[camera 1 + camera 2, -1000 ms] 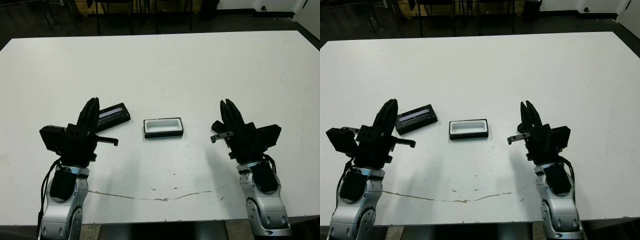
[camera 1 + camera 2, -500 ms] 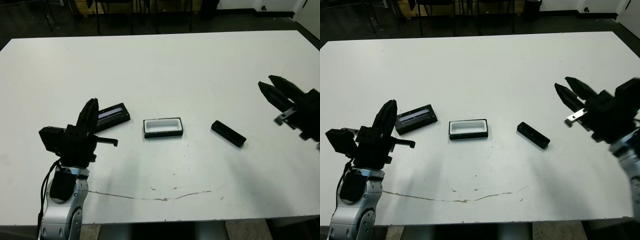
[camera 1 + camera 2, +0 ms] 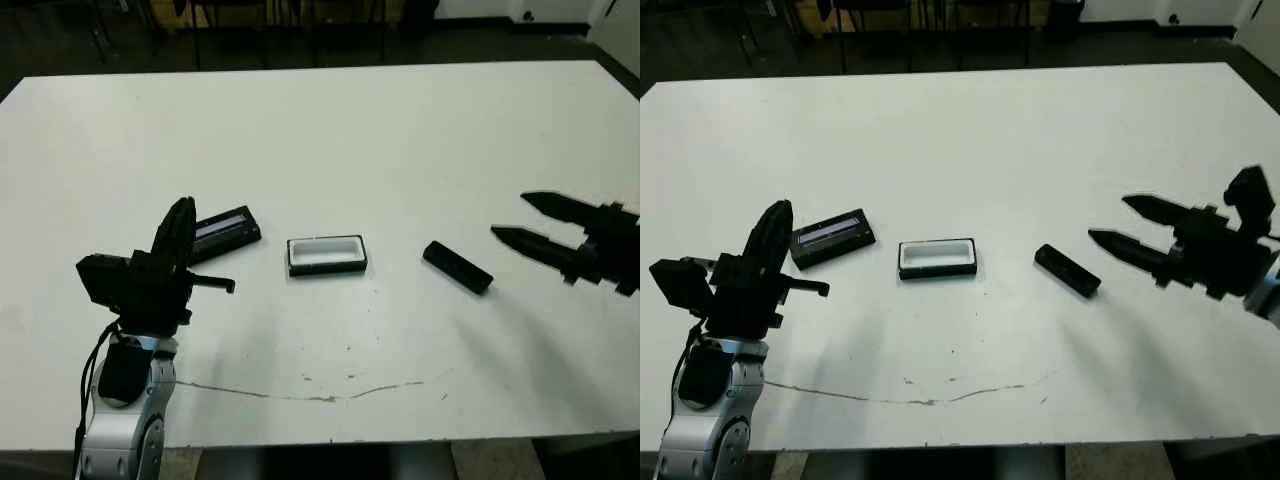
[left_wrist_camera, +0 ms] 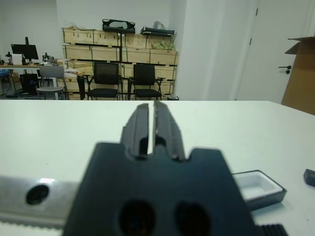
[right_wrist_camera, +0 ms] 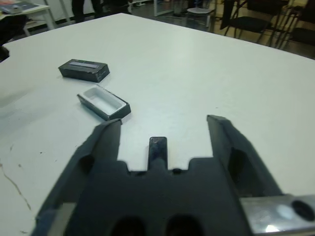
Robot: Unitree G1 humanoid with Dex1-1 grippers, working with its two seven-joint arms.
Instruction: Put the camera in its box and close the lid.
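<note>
The camera (image 3: 457, 267) is a narrow black bar lying slantwise on the table, right of the box (image 3: 326, 254). The box is a shallow black tray with a white inside, and it stands open. The lid (image 3: 225, 228), a black slab with a pale strip, lies to the box's left. My right gripper (image 3: 508, 215) is open, fingers pointing at the camera from the right, a short gap away. In the right wrist view the camera (image 5: 158, 147) shows between the spread fingers (image 5: 110, 129). My left gripper (image 3: 176, 232) is shut and empty, just left of the lid.
A thin crack line (image 3: 300, 392) runs across the white table (image 3: 330, 130) near its front edge. Beyond the table's far edge are chairs (image 4: 105, 78) and shelves with boxes (image 4: 88, 49).
My right gripper swung out to the right, uncovering the camera on the table, then dropped lower and spread its fingers toward it. The left arm, box and lid stayed put.
</note>
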